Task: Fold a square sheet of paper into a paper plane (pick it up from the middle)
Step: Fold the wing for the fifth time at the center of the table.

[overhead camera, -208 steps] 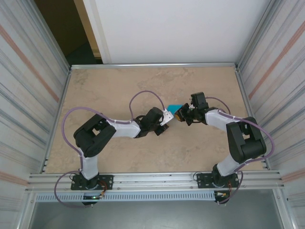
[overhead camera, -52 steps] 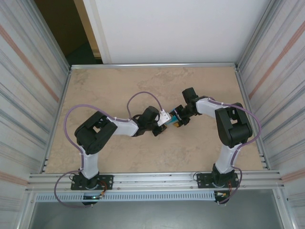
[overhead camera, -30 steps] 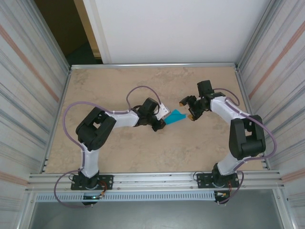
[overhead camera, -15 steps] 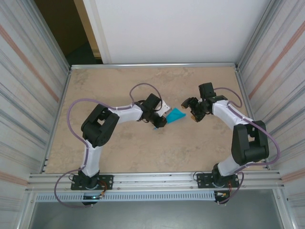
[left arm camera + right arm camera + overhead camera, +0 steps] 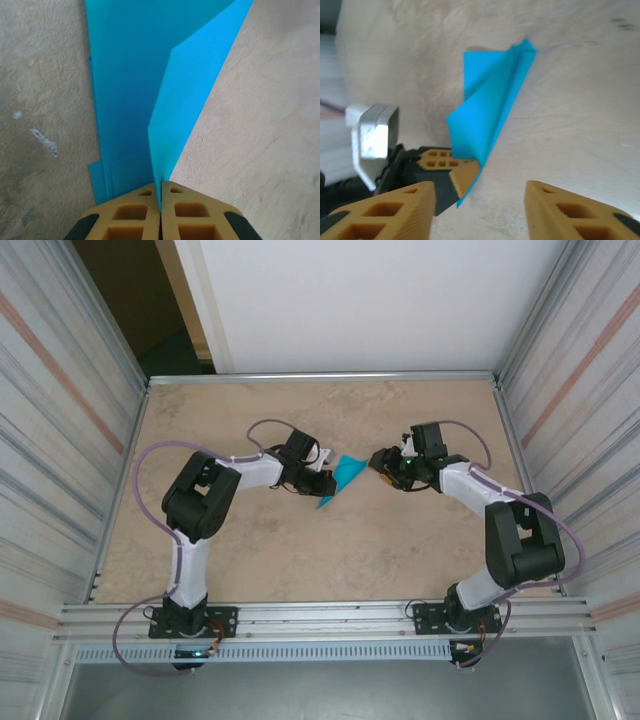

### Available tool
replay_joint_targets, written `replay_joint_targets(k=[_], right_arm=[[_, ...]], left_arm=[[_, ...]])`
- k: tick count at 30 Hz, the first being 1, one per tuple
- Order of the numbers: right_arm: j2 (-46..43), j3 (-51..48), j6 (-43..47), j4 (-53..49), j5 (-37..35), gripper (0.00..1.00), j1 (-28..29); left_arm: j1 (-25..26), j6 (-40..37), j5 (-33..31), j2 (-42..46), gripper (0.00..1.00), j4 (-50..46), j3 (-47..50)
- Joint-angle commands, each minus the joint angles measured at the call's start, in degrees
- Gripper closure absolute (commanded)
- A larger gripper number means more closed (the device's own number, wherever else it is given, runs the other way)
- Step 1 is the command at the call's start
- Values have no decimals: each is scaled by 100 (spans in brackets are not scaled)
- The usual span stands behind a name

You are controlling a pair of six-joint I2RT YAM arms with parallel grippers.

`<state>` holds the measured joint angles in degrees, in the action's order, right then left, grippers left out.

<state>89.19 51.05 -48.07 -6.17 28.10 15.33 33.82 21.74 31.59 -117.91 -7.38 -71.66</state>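
Note:
The square sheet of paper [image 5: 347, 474] is turquoise and folded into a narrow pointed dart, the paper plane. It lies low over the tan table with one flap standing up [image 5: 190, 95]. My left gripper [image 5: 320, 483] is shut on the raised fold at the paper's near end, its yellow fingers [image 5: 135, 217] pressed together on the crease. My right gripper [image 5: 383, 461] is open just right of the paper, with nothing between its fingers [image 5: 400, 210]. In the right wrist view the paper [image 5: 490, 105] rises ahead, with the left gripper's fingertips [image 5: 462, 172] at its base.
The tan table [image 5: 300, 560] is walled by ribbed metal panels left [image 5: 60, 440] and right [image 5: 580, 420], with a rail along the near edge [image 5: 320, 618]. Purple cables loop off both arms.
The left gripper has carried the paper left and turned it, so one tip points toward the near left. The right gripper has moved left toward the paper and its jaws have narrowed.

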Motion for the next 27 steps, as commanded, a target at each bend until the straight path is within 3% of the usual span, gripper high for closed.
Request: replay_joint_targets(k=[1, 4, 7, 27], right_arm=[[395, 43, 206, 625, 556, 63, 173], [785, 210, 262, 780, 802, 81, 272], [1206, 366, 270, 1066, 1179, 87, 283], [2380, 1414, 771, 188, 867, 91, 721]], left_arm=[[-29, 531, 174, -143, 92, -60, 117], [-57, 679, 285, -180, 92, -64, 116], [-82, 783, 331, -180, 92, -12, 185], [-56, 753, 28, -180, 88, 317, 599]])
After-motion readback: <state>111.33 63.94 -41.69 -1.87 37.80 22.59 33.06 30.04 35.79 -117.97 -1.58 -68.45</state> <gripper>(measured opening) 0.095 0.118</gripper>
